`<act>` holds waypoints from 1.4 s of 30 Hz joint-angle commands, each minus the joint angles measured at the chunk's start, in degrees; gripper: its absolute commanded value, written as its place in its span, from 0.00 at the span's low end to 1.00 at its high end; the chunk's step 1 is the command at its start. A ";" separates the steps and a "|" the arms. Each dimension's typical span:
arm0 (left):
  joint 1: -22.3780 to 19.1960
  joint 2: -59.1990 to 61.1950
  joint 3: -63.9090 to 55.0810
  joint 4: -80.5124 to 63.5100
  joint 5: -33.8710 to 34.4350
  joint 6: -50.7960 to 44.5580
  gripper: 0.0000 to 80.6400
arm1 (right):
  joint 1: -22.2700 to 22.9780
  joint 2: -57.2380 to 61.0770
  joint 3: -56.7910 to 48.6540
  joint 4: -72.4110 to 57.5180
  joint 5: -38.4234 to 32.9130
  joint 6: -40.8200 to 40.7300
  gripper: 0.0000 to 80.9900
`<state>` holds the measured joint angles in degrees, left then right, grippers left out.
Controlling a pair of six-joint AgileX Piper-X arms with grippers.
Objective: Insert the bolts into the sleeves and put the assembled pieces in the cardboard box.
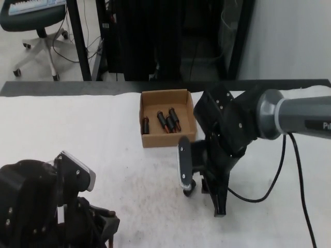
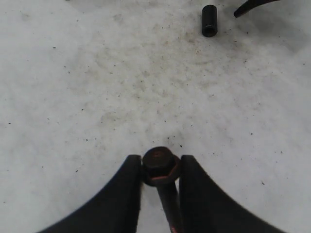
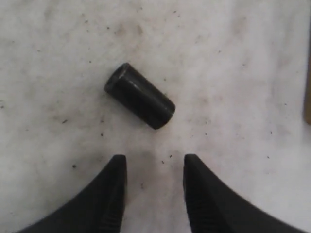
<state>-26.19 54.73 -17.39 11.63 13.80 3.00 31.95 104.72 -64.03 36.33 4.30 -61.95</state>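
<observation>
My left gripper [image 2: 160,171] is clamped on the bolt [image 2: 157,162], head at the fingertips and shank running back toward the wrist. My right gripper [image 3: 153,164] hangs spread over the sleeve [image 3: 140,103], which lies flat on the bench [image 1: 77,134], axis skewed to the fingers, with bare cover all round and the cardboard box [image 1: 165,140] near.

Tabletop [image 2: 73,97] is showing a white, matt, felt-like cloth, rough and flecked with dark grit. Sleeve [image 3: 140,103] is reading as dark metal, smooth, with a dull sheen. Bolt [image 2: 159,165] is looking like blackened metal, faintly reddish on the head. Box [image 1: 168,140] is showing plain matt brown cardboard. Jaws of left gripper [image 2: 160,160] and right gripper [image 3: 154,158] are appearing as smooth matt black plastic.
</observation>
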 commanded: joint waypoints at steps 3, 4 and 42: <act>0.18 -0.06 -0.62 -0.74 -0.36 0.05 0.00 | 0.09 0.31 -0.53 -4.97 0.15 -2.41 0.46; 0.18 -0.06 -0.62 -0.51 0.67 0.05 0.00 | 0.09 0.31 -0.53 -6.04 0.15 -2.41 0.46; 0.18 -0.06 -0.62 1.46 3.04 0.05 0.00 | 8.49 0.31 -0.39 1.50 -3.13 -2.35 0.42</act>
<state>-26.19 54.73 -17.39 13.29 16.43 3.00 39.86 105.14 -64.03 38.48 2.56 -64.83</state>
